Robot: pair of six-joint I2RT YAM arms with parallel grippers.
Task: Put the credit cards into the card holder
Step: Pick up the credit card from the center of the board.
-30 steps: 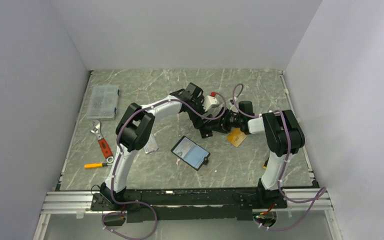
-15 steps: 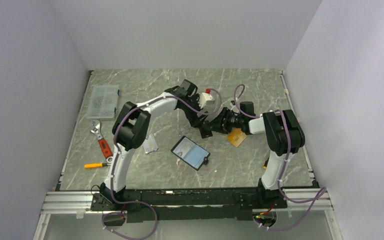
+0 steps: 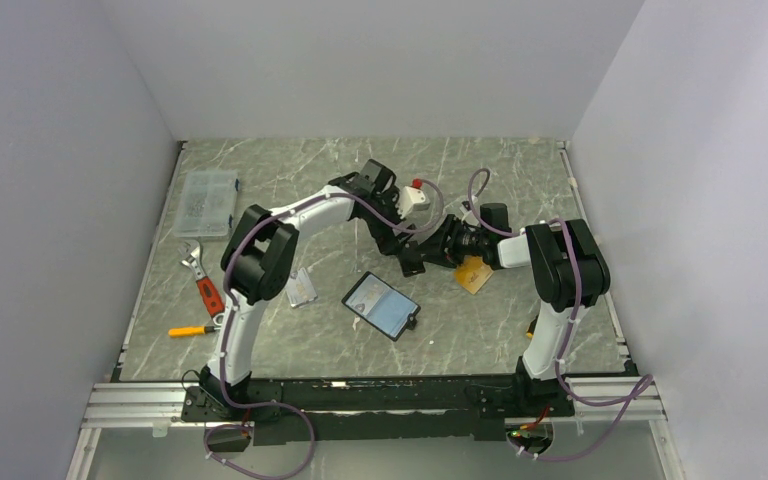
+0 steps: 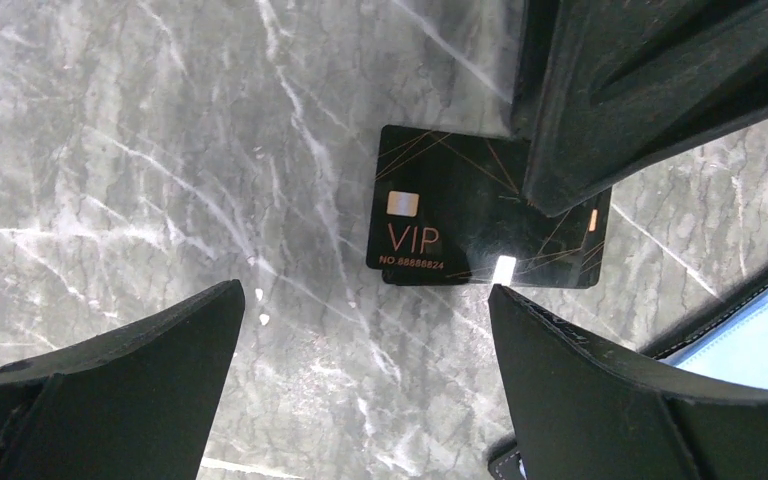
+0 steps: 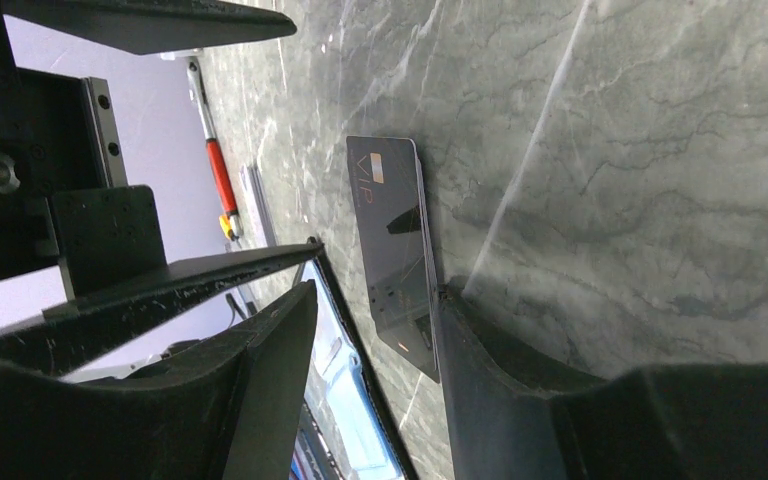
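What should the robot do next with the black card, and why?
Probably close the right fingers on the black VIP card. They are partly open and empty, one of them rests on the card's edge, and the open card holder lies right beside it.

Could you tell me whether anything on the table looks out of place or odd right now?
Nothing is spilled or damaged. One oddity: the black VIP card seems to lie on a second card, slightly offset, with an orange sliver showing at its right edge.
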